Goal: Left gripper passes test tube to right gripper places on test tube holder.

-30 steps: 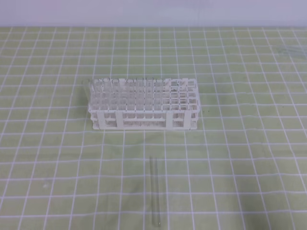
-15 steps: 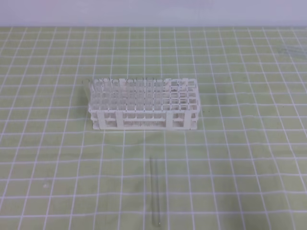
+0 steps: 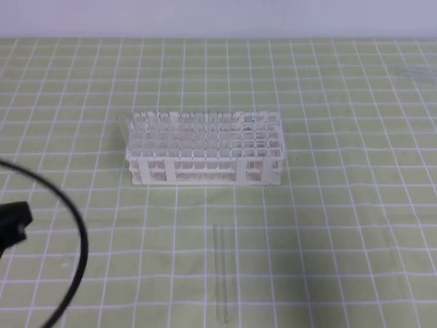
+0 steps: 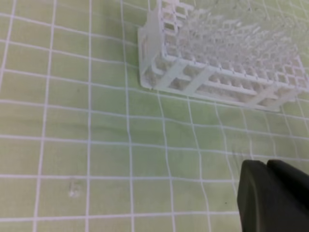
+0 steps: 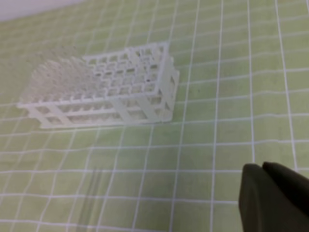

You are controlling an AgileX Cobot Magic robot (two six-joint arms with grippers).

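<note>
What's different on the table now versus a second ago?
The left arm with its looped cable has come into the high view from the left edge; nothing is gripped. The test tube still lies flat in front of the test tube holder, neither moved.

A: Left wrist view. What sits on the counter [image 4: 72,121]?

B: A white test tube holder [image 4: 217,63] at the far right, seen at an angle, its near-left corner toward the camera. Clear tubes [image 4: 231,29] fill much of its lattice; several holes at the left end look open.

A: Surface?

B: Green cloth with a white grid.

A: The left claw [image 4: 268,193]?

B: Near right corner, black, fingers pressed together, nothing between them. It is well apart from the holder.
</note>
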